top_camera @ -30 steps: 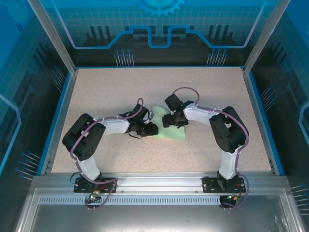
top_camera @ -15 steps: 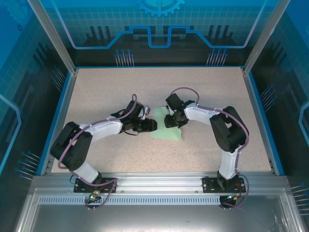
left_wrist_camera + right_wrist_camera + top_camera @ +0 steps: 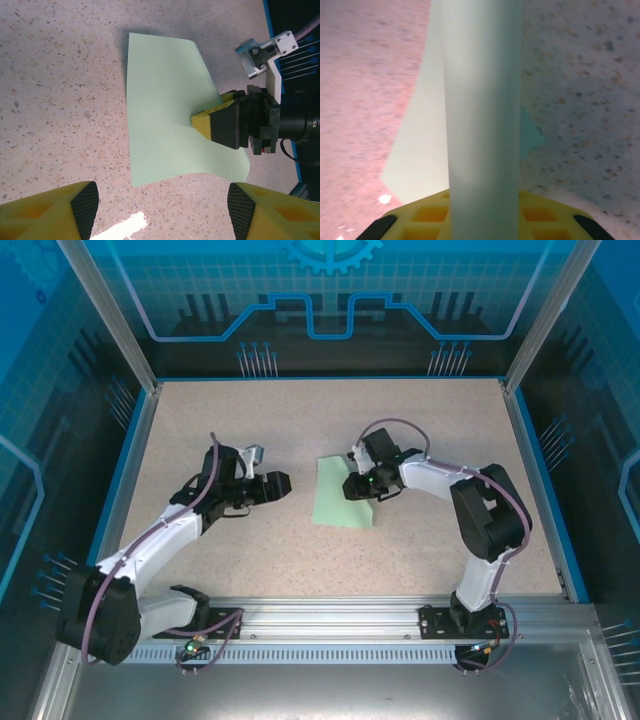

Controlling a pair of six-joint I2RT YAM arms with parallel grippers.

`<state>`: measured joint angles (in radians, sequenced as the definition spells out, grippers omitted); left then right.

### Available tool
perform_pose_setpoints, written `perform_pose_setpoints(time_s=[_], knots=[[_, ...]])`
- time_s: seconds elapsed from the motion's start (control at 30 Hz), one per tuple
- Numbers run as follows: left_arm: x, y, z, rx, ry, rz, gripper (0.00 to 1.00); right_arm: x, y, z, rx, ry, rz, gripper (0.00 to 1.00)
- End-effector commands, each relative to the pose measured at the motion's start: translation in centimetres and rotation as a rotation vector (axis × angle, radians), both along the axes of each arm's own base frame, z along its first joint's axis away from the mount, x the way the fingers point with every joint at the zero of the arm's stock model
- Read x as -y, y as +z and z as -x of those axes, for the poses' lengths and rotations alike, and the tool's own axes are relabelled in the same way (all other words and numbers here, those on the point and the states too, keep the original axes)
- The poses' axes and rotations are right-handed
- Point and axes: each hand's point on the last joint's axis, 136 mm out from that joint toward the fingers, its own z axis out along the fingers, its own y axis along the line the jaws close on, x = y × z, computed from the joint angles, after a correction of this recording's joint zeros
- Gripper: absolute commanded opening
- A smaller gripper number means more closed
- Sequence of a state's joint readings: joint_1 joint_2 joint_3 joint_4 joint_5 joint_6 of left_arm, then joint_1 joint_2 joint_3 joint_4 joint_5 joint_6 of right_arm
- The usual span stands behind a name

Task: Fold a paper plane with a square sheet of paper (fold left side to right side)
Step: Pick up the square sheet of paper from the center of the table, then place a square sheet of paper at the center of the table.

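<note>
Right gripper (image 3: 356, 487): clamped on the right edge of the thin pale mint-green paper sheet (image 3: 337, 502).
Left gripper (image 3: 279, 482): jaws spread, empty, left of it.
Next: we'd match edges before creasing.

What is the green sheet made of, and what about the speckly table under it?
The square sheet of paper looks like thin matte paper, pale mint green: it lies flat, yet curves up softly where the right gripper pinches its edge. The table looks like speckled stone or stone-look laminate, I can't tell which; a glare spot suggests a smooth, slightly shiny finish.
</note>
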<state>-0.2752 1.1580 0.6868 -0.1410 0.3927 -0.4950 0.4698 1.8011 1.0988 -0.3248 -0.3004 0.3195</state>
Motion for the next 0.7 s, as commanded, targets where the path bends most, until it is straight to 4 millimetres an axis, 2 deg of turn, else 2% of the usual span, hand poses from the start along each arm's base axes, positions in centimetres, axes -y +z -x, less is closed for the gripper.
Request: perform_pose_setpoints(time_s=[0.0, 0.1, 0.23, 0.43, 0.53, 0.67], knots=[[0.5, 2.3, 0.7, 0.083, -0.061, 0.076, 0.75, -1.7, 4.8, 0.5, 0.068, 0.095, -0.198, 0.21], [1.4, 4.8, 1.3, 0.177, -0.122, 0.147, 0.79, -2.3, 8.1, 1.8, 0.104, 0.161, -0.305, 0.21], [2.6, 8.6, 2.3, 0.312, -0.221, 0.236, 0.83, -2.4, 13.6, 4.4, 0.168, 0.251, -0.431, 0.2], [3.8, 12.0, 3.6, 0.42, -0.339, 0.306, 0.88, -2.2, 20.4, 8.7, 0.238, 0.365, -0.568, 0.2], [4.4, 13.2, 4.1, 0.448, -0.394, 0.353, 0.89, -2.2, 22.1, 10.1, 0.244, 0.398, -0.615, 0.2], [6.0, 14.3, 5.4, 0.483, -0.492, 0.392, 0.88, -2.7, 23.2, 11.1, 0.249, 0.425, -0.643, 0.2]])
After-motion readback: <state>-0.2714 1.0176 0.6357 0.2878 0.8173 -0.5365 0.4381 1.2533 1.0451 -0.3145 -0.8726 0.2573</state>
